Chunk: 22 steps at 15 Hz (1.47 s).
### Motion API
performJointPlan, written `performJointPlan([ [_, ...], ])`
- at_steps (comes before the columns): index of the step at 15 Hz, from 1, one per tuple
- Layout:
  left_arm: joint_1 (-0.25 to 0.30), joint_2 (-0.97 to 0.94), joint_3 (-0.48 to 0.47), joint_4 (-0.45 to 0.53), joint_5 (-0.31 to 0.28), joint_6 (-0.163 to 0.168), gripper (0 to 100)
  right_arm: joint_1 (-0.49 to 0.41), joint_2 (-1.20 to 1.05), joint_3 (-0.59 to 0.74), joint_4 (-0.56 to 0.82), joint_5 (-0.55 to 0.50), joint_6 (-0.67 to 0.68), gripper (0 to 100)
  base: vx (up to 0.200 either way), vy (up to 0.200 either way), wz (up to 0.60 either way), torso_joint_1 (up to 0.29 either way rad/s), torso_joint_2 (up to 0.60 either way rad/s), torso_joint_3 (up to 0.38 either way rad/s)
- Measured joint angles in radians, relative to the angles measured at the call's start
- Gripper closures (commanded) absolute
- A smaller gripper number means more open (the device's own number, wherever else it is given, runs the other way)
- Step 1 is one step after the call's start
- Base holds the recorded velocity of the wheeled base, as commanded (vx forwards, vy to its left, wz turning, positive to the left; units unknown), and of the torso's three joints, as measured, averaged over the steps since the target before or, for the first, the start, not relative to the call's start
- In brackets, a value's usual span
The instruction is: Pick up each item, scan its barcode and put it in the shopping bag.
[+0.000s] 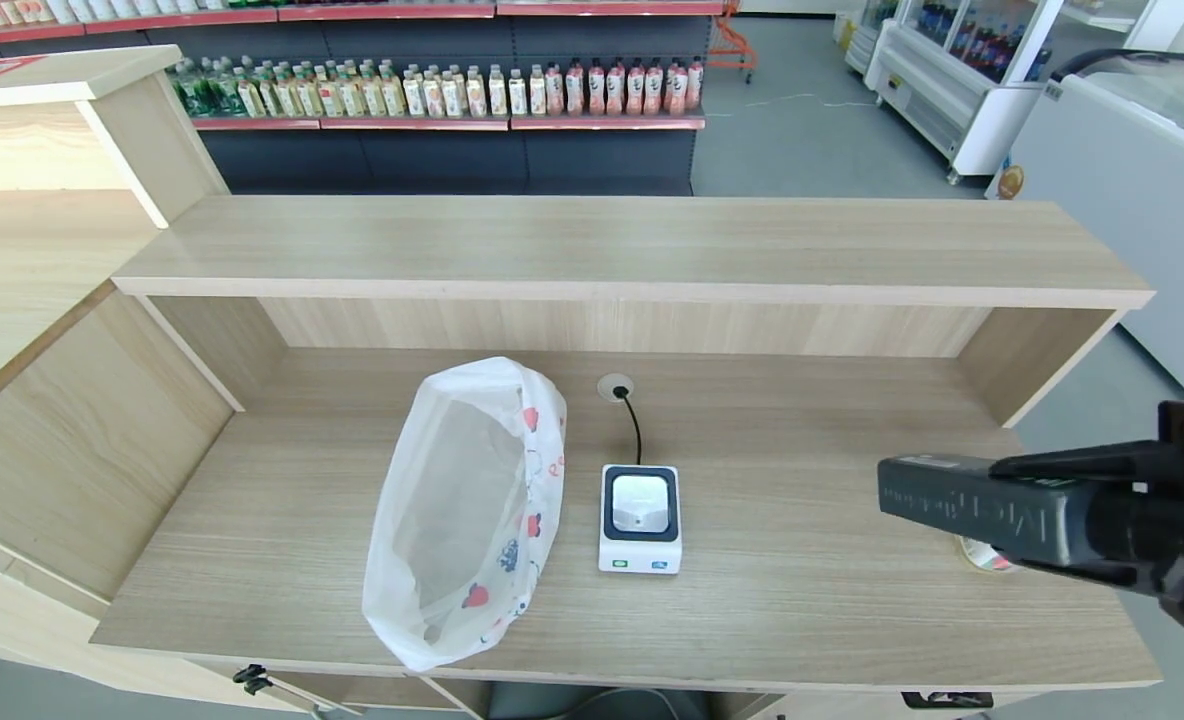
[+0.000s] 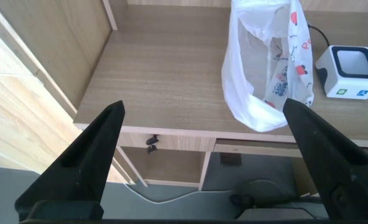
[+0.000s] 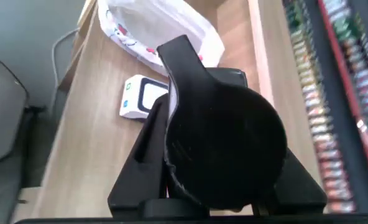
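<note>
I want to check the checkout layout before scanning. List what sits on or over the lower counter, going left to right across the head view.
shopping bag -> barcode scanner -> dark container

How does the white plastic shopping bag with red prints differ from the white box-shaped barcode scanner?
The white plastic shopping bag is soft, translucent and slumped with its mouth open; the white barcode scanner is a rigid block sitting flat, window up. The bag is far larger. The bag has red prints; the scanner has a dark window frame and a black cable. Both are white, resting apart on the wooden counter.
</note>
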<state>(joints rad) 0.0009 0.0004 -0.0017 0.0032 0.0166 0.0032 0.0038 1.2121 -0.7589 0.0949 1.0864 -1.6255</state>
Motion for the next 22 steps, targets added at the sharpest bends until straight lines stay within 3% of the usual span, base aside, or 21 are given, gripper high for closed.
performJointPlan([
  [5,0.001,0.0,0.0,0.0,0.0,0.0,0,-0.061,-0.042,-0.024,-0.034,-0.215,1.312,100,0.0,0.0,0.0,0.0,0.0,0.0],
  [7,0.001,0.0,0.0,0.0,0.0,0.0,0,-0.069,-0.008,0.005,-0.174,-0.262,1.662,100,0.0,0.0,0.0,0.0,0.0,0.0],
  [9,0.0,0.0,0.0,0.0,0.0,0.0,0,-0.059,0.039,0.041,-0.24,-0.287,1.722,100,0.0,0.0,0.0,0.0,0.0,0.0],
  [17,0.0,0.0,0.0,0.0,0.0,0.001,0,0.039,0.1,0.061,-0.245,-0.328,1.764,100,0.0,0.0,0.0,0.0,0.0,0.0],
  [22,0.001,0.0,0.0,-0.001,0.0,-0.001,0,0.043,0.103,0.062,-0.247,-0.332,1.766,100,0.0,0.2,0.0,0.003,0.0,0.005],
])
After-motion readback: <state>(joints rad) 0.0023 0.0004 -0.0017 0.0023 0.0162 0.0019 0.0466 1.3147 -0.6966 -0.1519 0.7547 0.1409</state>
